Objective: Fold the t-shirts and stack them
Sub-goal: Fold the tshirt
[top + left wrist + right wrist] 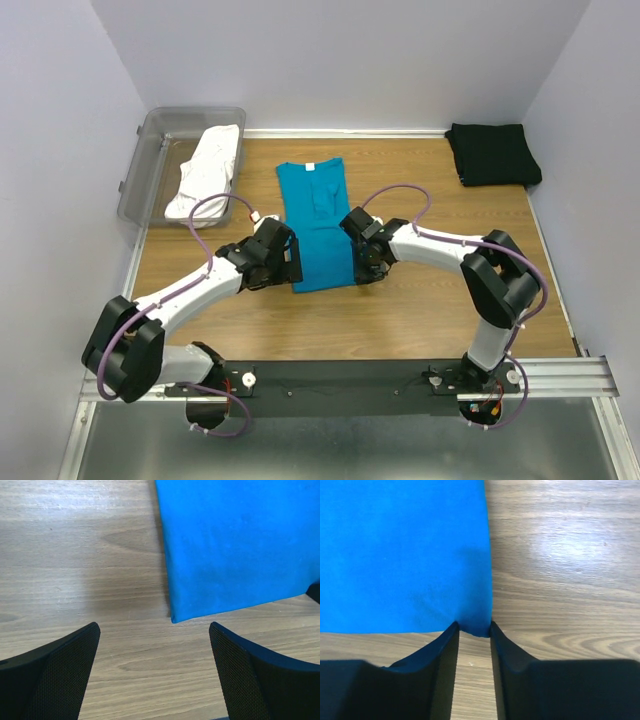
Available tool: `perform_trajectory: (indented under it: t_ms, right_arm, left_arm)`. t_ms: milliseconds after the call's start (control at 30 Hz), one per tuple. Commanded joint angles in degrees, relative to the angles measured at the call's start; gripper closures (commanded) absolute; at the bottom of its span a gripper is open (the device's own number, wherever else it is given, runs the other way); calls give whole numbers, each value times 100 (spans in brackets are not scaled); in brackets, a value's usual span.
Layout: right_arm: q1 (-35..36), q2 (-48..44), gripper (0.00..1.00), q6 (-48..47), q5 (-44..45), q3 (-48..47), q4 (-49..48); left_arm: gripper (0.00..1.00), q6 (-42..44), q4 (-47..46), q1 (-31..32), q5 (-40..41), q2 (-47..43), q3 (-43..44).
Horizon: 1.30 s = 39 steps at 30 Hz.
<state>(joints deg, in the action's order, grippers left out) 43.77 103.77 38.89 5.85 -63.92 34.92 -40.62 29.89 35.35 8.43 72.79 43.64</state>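
The teal-blue t-shirt [318, 225] lies as a long narrow strip on the middle of the table, collar at the far end. My left gripper [155, 630] is open and empty over bare wood, just short of the shirt's near left corner [210, 555]. My right gripper [474, 627] is part open at the shirt's near right corner [405, 555], with the cloth between the fingertips. The black t-shirt [492, 153] lies folded at the far right. The white t-shirt [208, 172] is crumpled over the tub's edge at the far left.
A clear grey plastic tub [160, 140] stands at the far left corner. Walls close the table on the left, back and right. Both arms reach in toward the table's middle, on either side of the teal shirt.
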Motion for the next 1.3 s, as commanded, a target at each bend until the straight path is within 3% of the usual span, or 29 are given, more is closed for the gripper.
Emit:
perform_trajectory:
  t_ms: [0, 367, 433, 467, 567, 833, 1267]
  right_arm:
    - [106, 680, 63, 189, 294, 398, 367]
    - [106, 698, 62, -31, 452, 240, 376]
    - [106, 733, 69, -92, 461, 240, 376]
    - [106, 750, 81, -145, 470, 222, 376]
    - [106, 742, 99, -242, 461, 196, 375]
    - [106, 724, 99, -383, 426, 134, 367]
    - [106, 627, 99, -673, 470, 187, 323]
  left_arm:
    - [3, -130, 61, 86, 150, 121, -22]
    - [4, -314, 87, 296, 203, 393, 4]
    - [5, -350, 87, 367, 221, 525, 31]
    - [6, -376, 96, 402, 212, 621, 66]
    - [12, -499, 175, 455, 256, 762, 127]
    - [23, -719, 272, 692, 282, 1175, 417]
    - [31, -904, 456, 754, 397, 1913, 848]
